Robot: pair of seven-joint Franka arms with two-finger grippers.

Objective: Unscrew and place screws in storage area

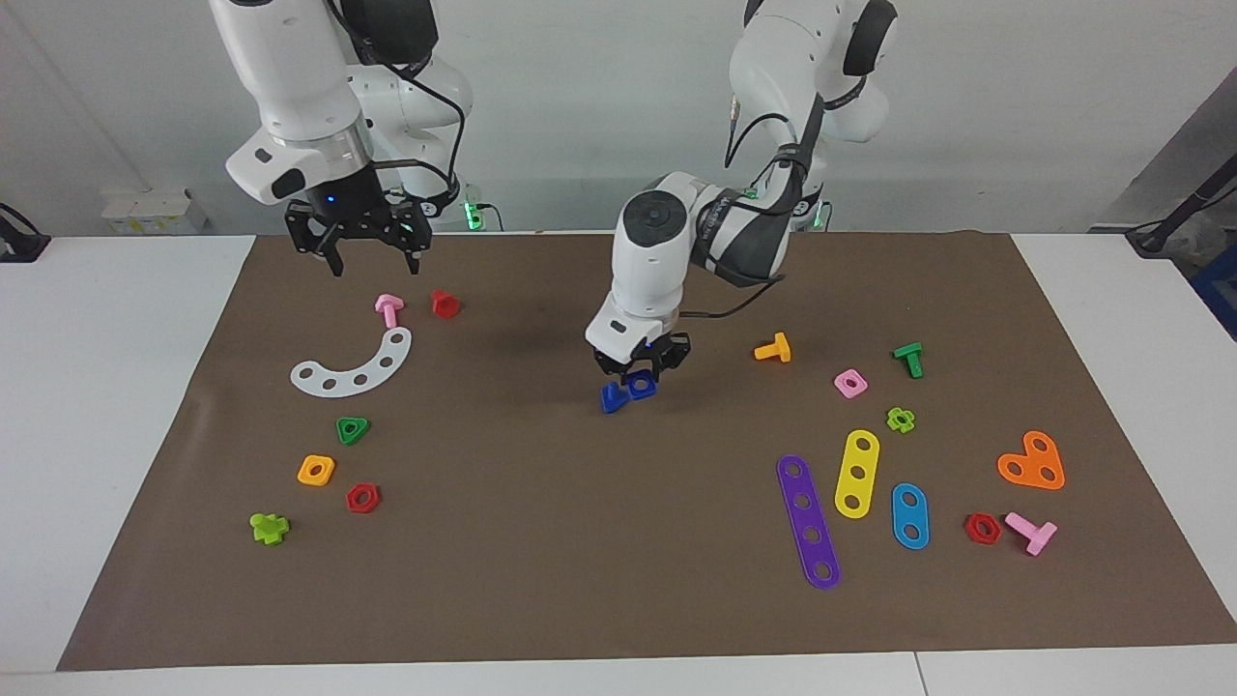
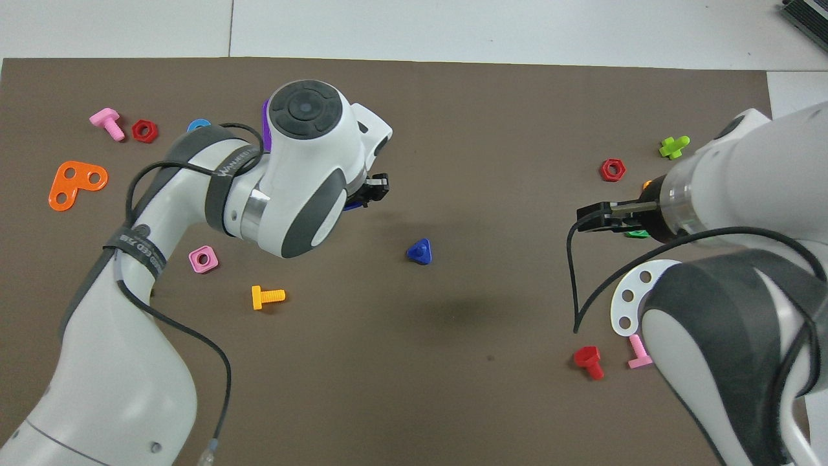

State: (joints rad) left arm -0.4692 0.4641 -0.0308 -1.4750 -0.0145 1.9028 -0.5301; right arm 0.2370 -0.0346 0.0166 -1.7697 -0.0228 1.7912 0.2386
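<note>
The blue bolt (image 1: 612, 397) with a triangular head lies on the brown mat (image 1: 580, 561) near its middle; it also shows in the overhead view (image 2: 420, 251), free of any nut. My left gripper (image 1: 642, 372) hangs above the mat beside the bolt and is shut on a blue square nut (image 1: 643, 386). In the overhead view the left gripper (image 2: 375, 191) is mostly hidden under its wrist. My right gripper (image 1: 374, 253) is open and empty, waiting raised over the mat.
Toward the right arm's end lie a white curved strip (image 1: 353, 367), a red bolt (image 1: 445, 304), a green triangular nut (image 1: 353, 429), an orange nut (image 1: 316, 470) and a red nut (image 1: 363, 498). Toward the left arm's end lie an orange bolt (image 1: 773, 348) and purple (image 1: 810, 522), yellow (image 1: 857, 474) and blue strips (image 1: 909, 515).
</note>
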